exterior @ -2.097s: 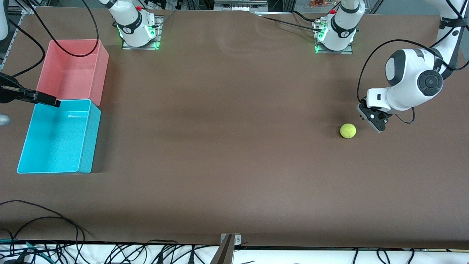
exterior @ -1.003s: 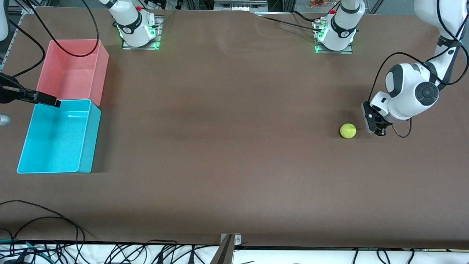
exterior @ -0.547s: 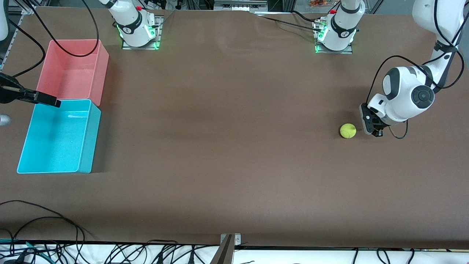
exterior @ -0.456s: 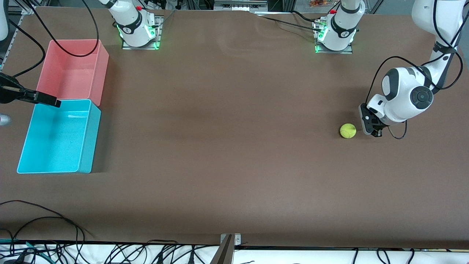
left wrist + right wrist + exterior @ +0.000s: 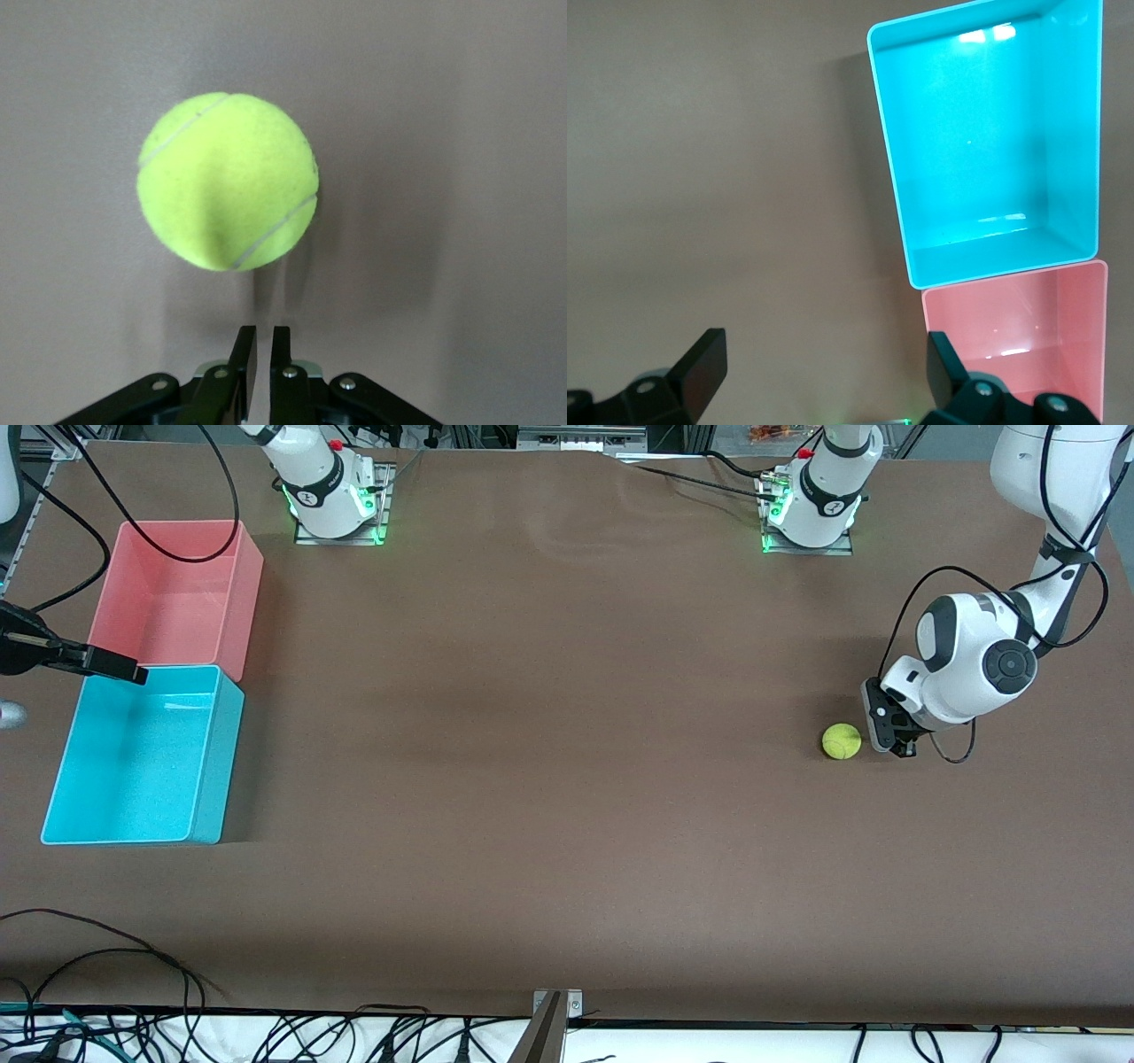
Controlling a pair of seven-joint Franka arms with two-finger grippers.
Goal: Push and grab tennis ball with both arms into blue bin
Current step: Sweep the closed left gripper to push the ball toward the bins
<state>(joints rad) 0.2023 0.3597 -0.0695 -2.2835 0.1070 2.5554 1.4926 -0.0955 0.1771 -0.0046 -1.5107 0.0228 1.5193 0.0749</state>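
Note:
The yellow-green tennis ball [image 5: 841, 741] rests on the brown table near the left arm's end. My left gripper [image 5: 879, 728] is low at the table, right beside the ball on the side toward the left arm's end. In the left wrist view its fingers [image 5: 244, 350] are shut with nothing between them, and the tennis ball [image 5: 228, 181] lies just ahead of the tips with a small gap. The blue bin [image 5: 205, 755] stands at the right arm's end. My right gripper [image 5: 824, 363] hangs open and waits high above that end, looking down on the blue bin [image 5: 897, 190].
A pink bin [image 5: 248, 593] of the same size touches the blue bin on the side farther from the front camera. Wide bare table lies between ball and bins. Cables [image 5: 106, 957] trail along the table's near edge.
My left gripper has come down and slid closer to the ball, from above and beside it to table level. The ball and the right arm have not moved.

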